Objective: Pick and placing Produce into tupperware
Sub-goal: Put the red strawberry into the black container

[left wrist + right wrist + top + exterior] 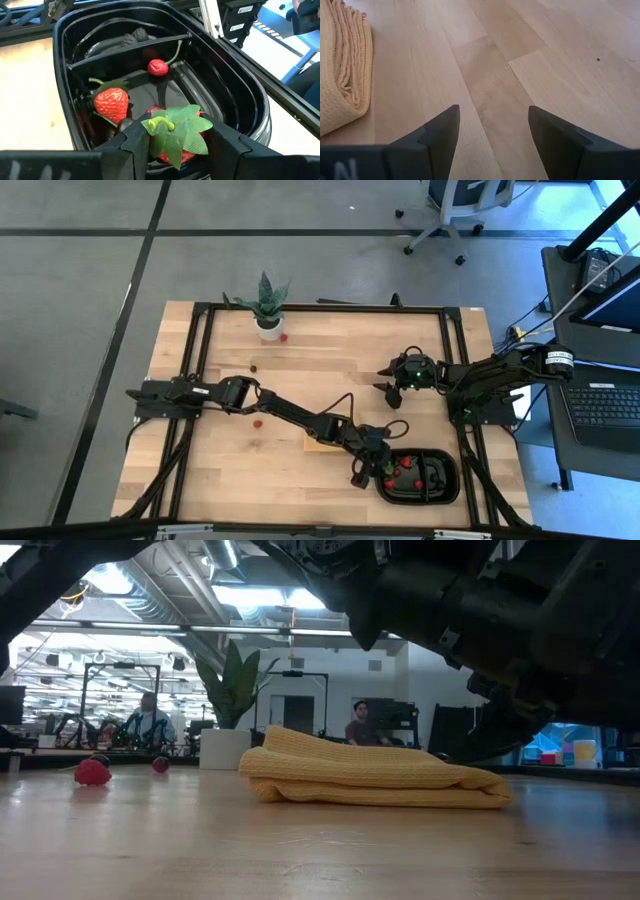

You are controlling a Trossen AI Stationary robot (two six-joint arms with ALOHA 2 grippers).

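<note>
The tupperware is a black two-compartment tray [440, 492] at the table's near right [64, 90]. Its left compartment holds strawberries and a red cherry-like piece [158, 67]. Dark pieces [134, 36] lie in the other compartment. My left gripper [372, 470] is over the tray's left end, shut on a strawberry with a green top [176, 134]. My right gripper [385, 380] stands open above bare wood [492, 135], farther back. Loose red pieces [258, 421] [283, 337] lie on the table. My left gripper pinches the strawberry between its two fingers [131, 142], one on each side of the red body just under the green leafy cap [187, 150]. The fingers slant down from the table's left. The strawberry sits inside the tray's rim, cap uppermost; whether it touches the tray floor is hidden.
A folded tan cloth [320, 442] lies just left of the tray, under my left arm [370, 775]. A potted spiky plant [267, 305] stands at the far edge. A dark red piece [253, 367] lies at the left centre. A black frame [200, 380] edges the table.
</note>
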